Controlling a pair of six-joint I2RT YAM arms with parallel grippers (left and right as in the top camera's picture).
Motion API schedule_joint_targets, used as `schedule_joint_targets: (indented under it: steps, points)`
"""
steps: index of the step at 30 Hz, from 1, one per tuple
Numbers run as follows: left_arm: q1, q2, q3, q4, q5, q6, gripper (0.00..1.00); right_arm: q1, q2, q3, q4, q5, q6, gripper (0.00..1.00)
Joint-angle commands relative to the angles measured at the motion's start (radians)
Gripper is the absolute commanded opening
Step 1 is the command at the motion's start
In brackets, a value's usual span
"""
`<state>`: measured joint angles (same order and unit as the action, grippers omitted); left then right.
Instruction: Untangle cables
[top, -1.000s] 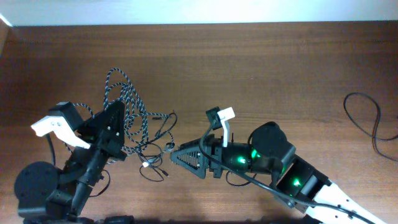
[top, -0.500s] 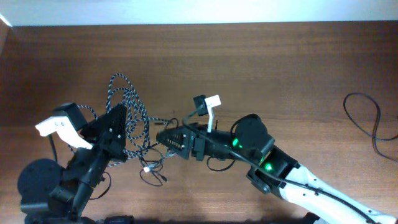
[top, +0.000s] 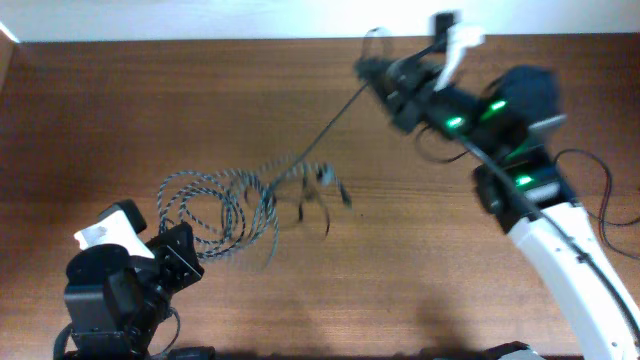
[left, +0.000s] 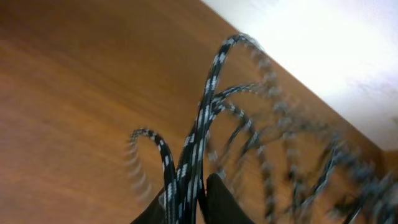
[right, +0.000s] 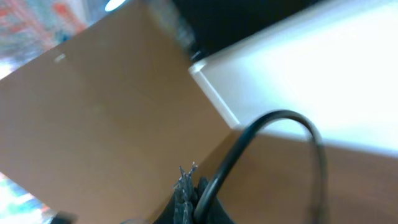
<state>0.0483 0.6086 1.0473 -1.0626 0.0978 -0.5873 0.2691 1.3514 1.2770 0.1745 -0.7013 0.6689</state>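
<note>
The speckled cable (top: 245, 210) hangs in loose coils above the table at the left. My left gripper (top: 188, 250) sits at their lower left, shut on several of its strands (left: 208, 106), which rise between my left gripper's (left: 189, 202) fingers. The thin black cable (top: 330, 122) runs taut from the tangle up to my right gripper (top: 372, 68) near the table's far edge. In the right wrist view my right gripper (right: 194, 198) is shut on that black cable (right: 249, 134), which loops above the jaws. Small plug ends (top: 322, 176) dangle, blurred, where the two cables meet.
A thicker black wire (top: 590, 190) curls on the table at the far right edge. The white wall (top: 200, 18) borders the table's back edge, close behind my right gripper.
My right gripper shut on the black cable and swung up and right to the far edge, pulling it taut. The tangle spread. My left gripper drew back toward the near left.
</note>
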Motion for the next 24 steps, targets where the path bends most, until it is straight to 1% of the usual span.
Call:
schedule_joint_targets:
  steps: [1, 2, 3, 4, 5, 6, 7, 8, 10, 12, 13, 15, 16, 18, 20, 22, 23, 24]
  points:
    - [0.0, -0.005, -0.039, -0.005, -0.158, -0.032, 0.43, -0.175, -0.02, 0.073, -0.05, 0.021, -0.071, 0.04]
    - [0.0, -0.005, -0.057, -0.004, -0.198, -0.061, 0.51, -0.217, -0.027, 0.073, -0.06, 0.019, -0.071, 0.04]
    - [0.0, -0.005, -0.079, 0.0, -0.23, -0.097, 0.55, -0.276, -0.038, 0.073, -0.075, 0.01, -0.071, 0.04]
    - [0.0, -0.005, -0.105, 0.0, -0.249, -0.161, 0.65, -0.319, -0.043, 0.072, -0.086, -0.05, -0.071, 0.04]
    - [0.0, -0.005, -0.122, 0.003, -0.249, -0.228, 0.93, -0.328, -0.043, 0.072, -0.102, -0.101, -0.071, 0.04]
    - [0.0, -0.005, -0.134, 0.007, -0.249, -0.294, 0.99, -0.325, -0.044, 0.072, -0.108, -0.115, -0.069, 0.04]
    - [0.0, -0.005, -0.147, 0.007, -0.248, -0.38, 0.99, -0.304, -0.044, 0.072, -0.111, -0.152, -0.066, 0.04]
    - [0.0, -0.005, -0.166, 0.013, -0.237, -0.415, 0.99, -0.277, -0.045, 0.072, -0.109, -0.189, -0.053, 0.04]
    - [0.0, -0.005, -0.199, 0.035, -0.202, -0.415, 0.99, -0.208, -0.045, 0.072, -0.103, -0.257, -0.033, 0.04]
    - [0.0, -0.005, -0.256, 0.106, -0.112, -0.414, 0.99, -0.153, -0.046, 0.073, -0.073, -0.294, -0.032, 0.04]
    - [0.0, -0.005, -0.286, 0.152, -0.058, -0.406, 0.99, -0.145, -0.047, 0.073, -0.066, -0.293, -0.032, 0.04]
    - [0.0, -0.005, -0.367, 0.315, 0.116, -0.272, 0.99, -0.145, -0.047, 0.072, -0.066, -0.294, -0.033, 0.04]
    - [0.0, -0.005, -0.409, 0.394, 0.206, -0.224, 0.99, -0.145, -0.047, 0.072, -0.066, -0.29, -0.034, 0.04]
    - [0.0, -0.005, -0.452, 0.443, 0.273, -0.203, 0.99, -0.145, -0.046, 0.071, -0.076, -0.282, -0.096, 0.04]
    - [0.0, -0.005, -0.507, 0.445, 0.368, -0.199, 0.99, -0.145, -0.046, 0.071, -0.097, -0.255, -0.097, 0.04]
    - [0.0, -0.006, -0.563, 0.445, 0.393, -0.192, 0.99, -0.145, -0.046, 0.071, -0.131, -0.216, -0.097, 0.04]
    - [0.0, -0.005, -0.578, 0.446, 0.393, -0.193, 0.99, -0.145, -0.046, 0.069, -0.153, -0.183, -0.097, 0.07]
    - [0.0, -0.006, -0.587, 0.462, 0.413, -0.193, 0.99, -0.145, -0.046, 0.069, -0.192, -0.131, -0.099, 0.24]
